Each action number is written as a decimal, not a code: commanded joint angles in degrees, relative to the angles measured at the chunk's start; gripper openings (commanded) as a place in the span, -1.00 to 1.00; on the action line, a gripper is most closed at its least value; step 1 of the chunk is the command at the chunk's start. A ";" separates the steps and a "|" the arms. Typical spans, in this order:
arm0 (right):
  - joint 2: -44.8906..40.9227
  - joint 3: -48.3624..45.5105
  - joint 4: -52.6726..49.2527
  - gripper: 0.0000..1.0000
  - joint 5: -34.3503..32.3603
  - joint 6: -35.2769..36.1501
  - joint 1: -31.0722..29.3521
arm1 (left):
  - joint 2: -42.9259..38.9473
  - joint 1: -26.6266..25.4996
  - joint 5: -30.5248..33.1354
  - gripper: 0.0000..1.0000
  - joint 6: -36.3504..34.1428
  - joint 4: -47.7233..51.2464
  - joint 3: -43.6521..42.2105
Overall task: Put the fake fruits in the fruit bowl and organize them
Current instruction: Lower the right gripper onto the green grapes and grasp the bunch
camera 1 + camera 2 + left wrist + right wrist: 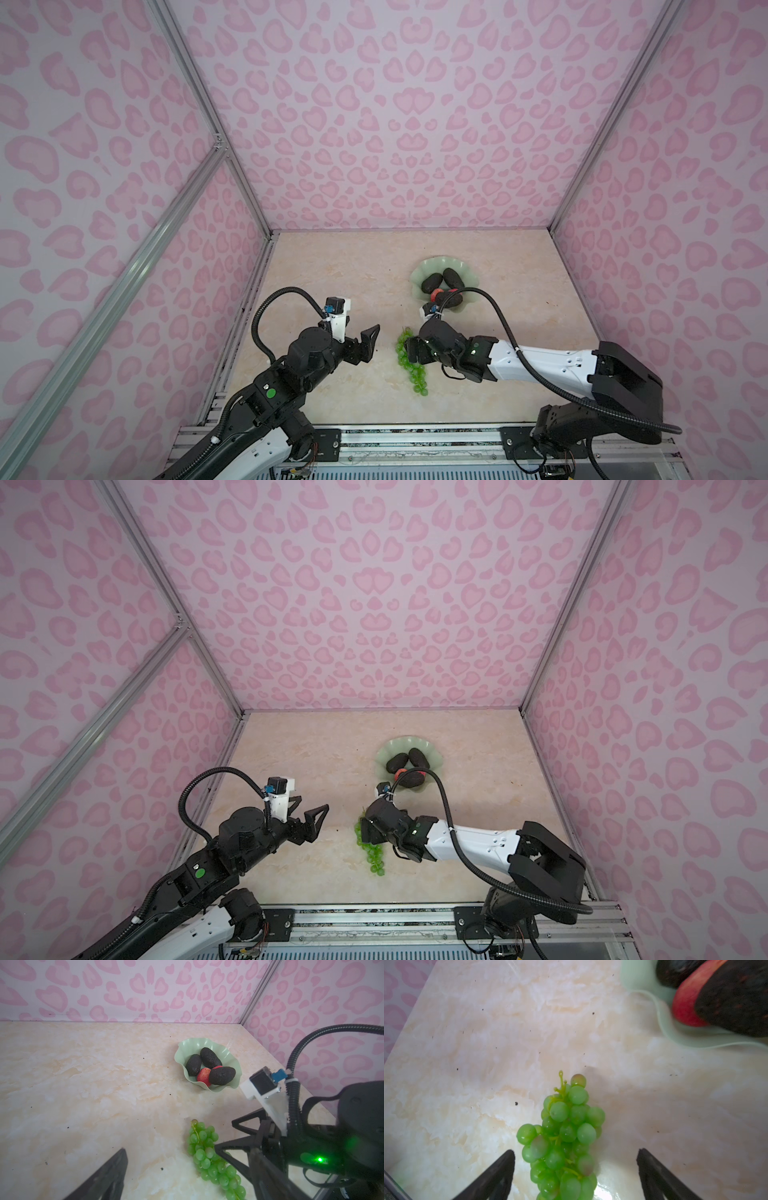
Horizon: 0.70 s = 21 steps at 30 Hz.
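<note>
**Top views.** The fruit bowl (441, 262) is seen standing on the marbled tabletop (332, 274), right of centre and toward the far side. Three avocados (432, 284) are contained in it, with red apples (434, 296) partly covered by them. The grapes (411, 368) are found outside the bowl, lying on the tabletop nearer the front, stem end toward the bowl. The right gripper (409, 351) is positioned low over the upper part of the bunch; its jaw spacing cannot be read from here. The left gripper (314, 803) is held above bare tabletop to the left of the grapes, with its jaws spread and nothing between them.

**Left wrist view.** All three avocados and two apples are shown inside the bowl, one apple largely hidden. The grapes are recorded flat on the tabletop, apart from the bowl, with the right gripper reaching over them. Both left fingers are visible, touching nothing.

**Right wrist view.** The right gripper's jaws are observed wide apart, one finger (496, 1176) on either side of the bunch. One finger is just beside the grapes and the other is well clear, so nothing is gripped. The bowl's rim, an apple and two avocados are visible at the frame corner.
</note>
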<state>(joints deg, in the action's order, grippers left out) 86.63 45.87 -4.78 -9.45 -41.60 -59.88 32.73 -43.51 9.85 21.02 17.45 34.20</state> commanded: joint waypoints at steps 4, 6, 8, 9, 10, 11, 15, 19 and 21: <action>7.03 0.57 5.92 0.79 -2.54 -5.56 -0.86 | -0.89 0.03 -0.15 0.84 0.95 -0.05 -0.62; 9.13 1.62 4.90 0.74 -2.93 -6.49 -0.86 | -1.14 0.03 -0.30 0.84 0.99 0.03 -0.71; 10.67 2.72 3.58 0.63 -3.46 -7.08 -0.86 | -1.31 0.04 -0.34 0.84 1.07 0.21 -0.86; 11.13 2.97 3.87 0.53 -3.30 -7.15 -0.86 | -1.42 0.00 -0.33 0.84 1.05 0.24 -0.99; 11.35 2.89 4.35 0.45 -3.21 -7.32 -0.86 | -1.44 0.08 -0.31 0.84 1.05 0.24 -0.97; 11.60 2.84 4.87 0.33 -3.04 -7.51 -0.86 | -1.45 0.05 -0.35 0.84 1.13 0.23 -1.00; 12.08 2.88 5.91 0.00 -2.76 -7.70 -0.86 | -1.24 0.06 -0.29 0.84 1.00 0.16 -0.80; 10.24 1.45 8.85 -0.19 -2.33 -7.79 -0.86 | -0.85 0.06 -0.43 0.84 0.91 -0.22 -0.62; 8.47 0.72 9.34 -0.23 -2.65 -8.05 -0.67 | -0.66 0.07 -0.59 0.84 0.87 -0.39 -0.66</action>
<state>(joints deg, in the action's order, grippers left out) 96.33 47.46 3.44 -11.14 -48.95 -60.75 31.88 -43.51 9.39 21.85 17.91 33.47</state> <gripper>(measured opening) 0.387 0.920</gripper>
